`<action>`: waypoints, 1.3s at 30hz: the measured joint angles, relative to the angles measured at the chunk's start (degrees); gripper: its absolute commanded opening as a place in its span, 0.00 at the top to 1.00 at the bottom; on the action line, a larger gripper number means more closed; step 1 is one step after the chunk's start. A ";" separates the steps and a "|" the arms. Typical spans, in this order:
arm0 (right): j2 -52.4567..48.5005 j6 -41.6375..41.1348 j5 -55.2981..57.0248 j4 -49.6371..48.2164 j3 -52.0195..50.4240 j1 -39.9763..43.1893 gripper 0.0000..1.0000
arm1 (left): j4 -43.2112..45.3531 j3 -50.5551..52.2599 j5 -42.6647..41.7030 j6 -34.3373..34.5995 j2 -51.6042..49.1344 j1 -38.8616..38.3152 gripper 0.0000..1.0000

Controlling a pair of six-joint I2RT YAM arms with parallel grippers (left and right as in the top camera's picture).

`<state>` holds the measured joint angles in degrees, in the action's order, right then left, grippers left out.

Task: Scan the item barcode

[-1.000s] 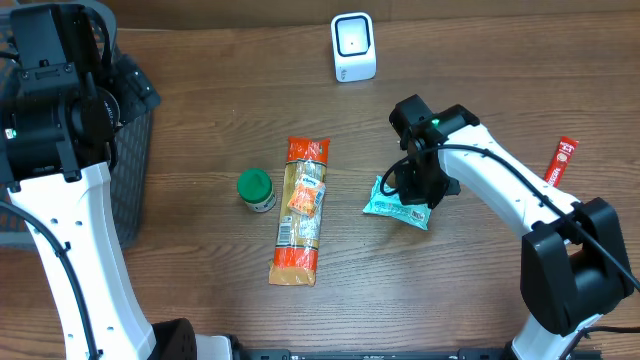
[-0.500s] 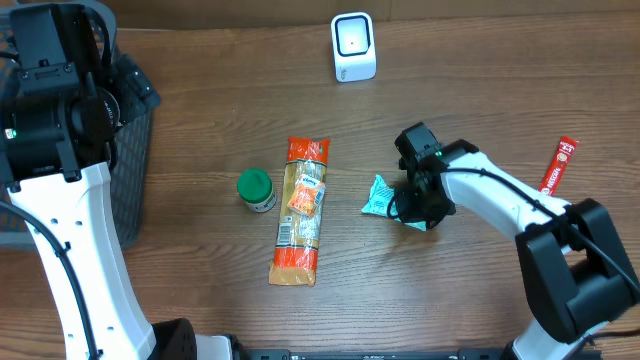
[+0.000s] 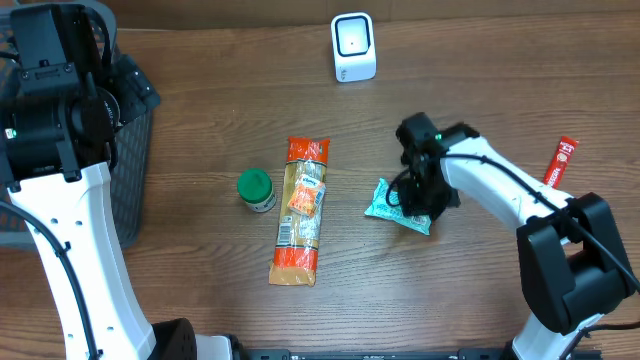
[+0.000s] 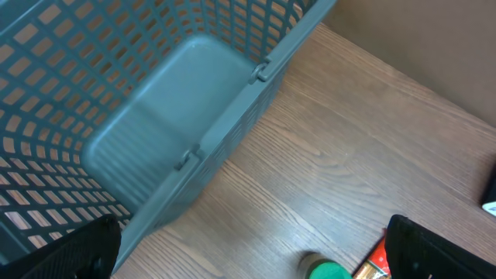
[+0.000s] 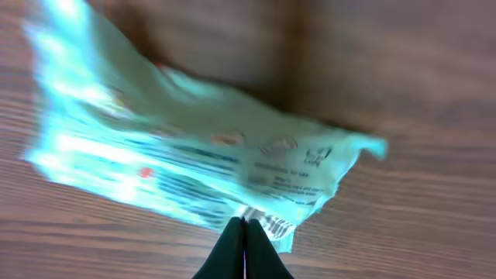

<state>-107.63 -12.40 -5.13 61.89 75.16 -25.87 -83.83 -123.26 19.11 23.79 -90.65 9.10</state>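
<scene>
Teal and crinkly, the packet (image 3: 397, 204) lies right of the desk's (image 3: 200, 310) centre, its print blurred, pinched at one edge by the clenched right fingers (image 5: 232, 249). The grasp looks done. Carrying it to the scanner (image 3: 353, 47) near the far edge and showing the barcode are left, and the left fingers (image 4: 443, 249) hang spread wide by the basket (image 4: 155, 116).
</scene>
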 measured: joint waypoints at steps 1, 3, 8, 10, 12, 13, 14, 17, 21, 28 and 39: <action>0.00 0.09 0.02 0.48 1.29 0.00 0.96 | 0.00 0.00 0.00 0.00 0.00 0.00 0.00; 0.00 0.26 0.02 1.18 2.80 0.00 0.96 | 0.00 0.00 0.00 0.00 0.00 0.00 0.00; 0.00 0.28 -0.39 2.67 1.55 0.00 0.96 | 0.00 0.00 0.00 0.00 0.00 0.00 0.00; 0.00 0.33 -1.05 1.55 -0.20 -0.02 0.96 | 0.00 0.00 0.00 0.00 0.00 0.00 0.00; 0.00 0.42 -1.75 -1.84 -2.78 -0.11 0.96 | 0.02 0.00 0.00 0.00 0.00 0.00 0.00; 0.00 0.42 -1.97 -3.08 -3.89 -0.11 0.96 | 0.02 0.00 0.02 -0.02 0.00 0.00 0.00; 0.00 0.42 -2.14 -4.74 -5.35 -0.11 0.96 | 0.00 0.00 0.00 0.00 0.00 0.00 0.00; 0.50 0.42 -2.56 -8.48 -8.26 -0.09 0.96 | 0.00 0.00 0.00 0.00 0.00 0.00 0.00; 2.62 0.42 -3.58 -13.77 -11.69 -0.07 0.96 | 0.00 0.00 0.00 0.00 0.00 0.00 0.00; 2.01 1.31 -3.61 -8.85 -9.68 -0.07 0.96 | 0.00 0.00 0.00 0.00 0.00 0.00 0.00; 0.11 3.04 -3.45 3.96 2.73 0.13 0.96 | 0.00 0.00 0.00 0.00 0.00 0.00 0.00</action>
<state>-107.53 -9.37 -8.58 65.84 77.89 -25.74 -83.83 -123.26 19.11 23.79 -90.65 9.10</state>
